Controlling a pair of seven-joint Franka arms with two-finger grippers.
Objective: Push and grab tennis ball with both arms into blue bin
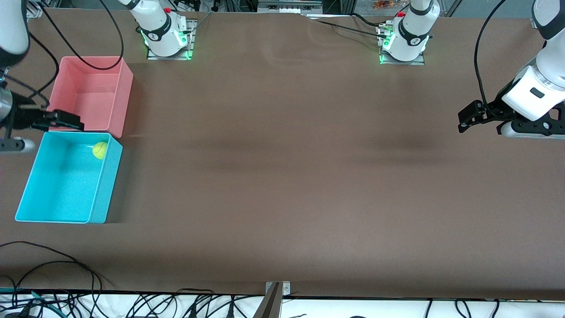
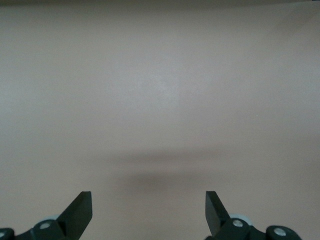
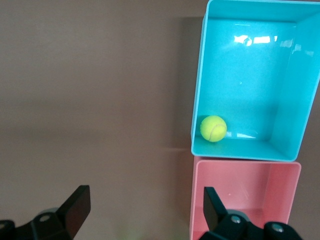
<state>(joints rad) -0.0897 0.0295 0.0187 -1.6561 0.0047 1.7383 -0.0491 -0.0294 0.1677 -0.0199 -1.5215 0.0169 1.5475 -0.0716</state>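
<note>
The tennis ball [image 1: 100, 150] lies inside the blue bin [image 1: 106, 190], in the corner next to the pink bin. It also shows in the right wrist view [image 3: 213, 128], resting on the blue bin's [image 3: 260, 75] floor. My right gripper [image 1: 73, 121] is open and empty, up over the edge where the pink and blue bins meet; its jaws [image 3: 145, 210] stand wide apart. My left gripper [image 1: 465, 119] is open and empty over bare table at the left arm's end; its view [image 2: 148, 210] shows only brown tabletop.
A pink bin [image 1: 125, 97] stands touching the blue bin, farther from the front camera; it also shows in the right wrist view [image 3: 240, 190]. Black cables [image 1: 53, 265] lie along the table's near edge. A metal bracket [image 1: 277, 289] sits at the near edge's middle.
</note>
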